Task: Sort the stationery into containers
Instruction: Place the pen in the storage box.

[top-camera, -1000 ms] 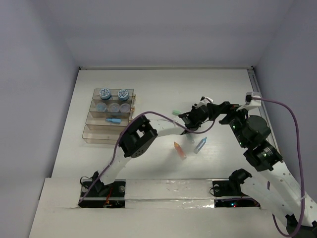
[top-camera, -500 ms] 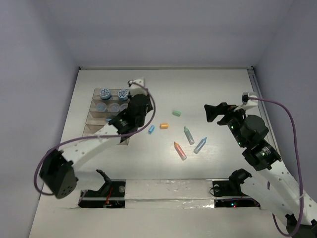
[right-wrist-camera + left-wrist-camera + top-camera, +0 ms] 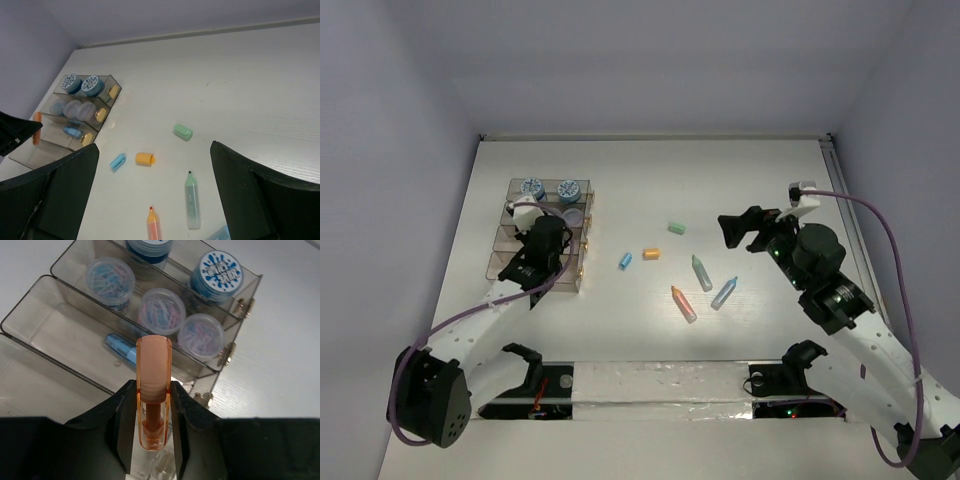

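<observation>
Orange comes first from my side: an uncapped orange marker (image 3: 683,303) lies closest to the desk's near edge, around the middle. A blue marker (image 3: 724,292) lies just to its right and a green marker (image 3: 701,272) a little farther back. Beyond them three loose caps lie apart: a blue cap (image 3: 626,261), an orange cap (image 3: 651,254) and a green cap (image 3: 674,229). My right gripper (image 3: 733,229) hangs above the desk's right half, jaws spread wide with nothing between them. Toward the left edge, my left gripper (image 3: 152,407) is clamped on an orange pen (image 3: 153,360), held above the containers (image 3: 500,272). One tray holds a blue pen (image 3: 122,347). The tray behind it holds three clear-lidded jars (image 3: 161,317), and the farthest holds two blue-topped jars (image 3: 216,275).
</observation>
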Action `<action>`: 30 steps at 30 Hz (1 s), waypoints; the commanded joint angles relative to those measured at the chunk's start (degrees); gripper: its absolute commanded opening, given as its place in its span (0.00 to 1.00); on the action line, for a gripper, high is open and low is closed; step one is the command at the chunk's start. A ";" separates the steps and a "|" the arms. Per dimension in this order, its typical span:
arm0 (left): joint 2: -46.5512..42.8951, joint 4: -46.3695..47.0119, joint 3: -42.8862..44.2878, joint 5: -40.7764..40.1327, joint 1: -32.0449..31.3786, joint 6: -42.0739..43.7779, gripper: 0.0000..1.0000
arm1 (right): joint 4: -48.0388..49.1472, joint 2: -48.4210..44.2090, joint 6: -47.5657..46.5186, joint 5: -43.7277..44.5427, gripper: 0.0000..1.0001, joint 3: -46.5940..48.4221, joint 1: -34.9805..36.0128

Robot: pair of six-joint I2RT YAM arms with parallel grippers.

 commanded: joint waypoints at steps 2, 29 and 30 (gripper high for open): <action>3.54 7.16 0.08 1.43 4.67 -2.64 0.10 | 3.73 0.81 0.25 -2.31 0.99 0.10 -0.07; 13.57 10.07 -2.03 0.64 12.14 -20.30 0.13 | 4.79 2.75 0.69 -4.94 0.99 -0.42 -0.07; 13.83 10.07 -2.20 0.47 12.14 -20.57 0.13 | 4.79 2.66 0.69 -4.94 0.99 -0.42 -0.07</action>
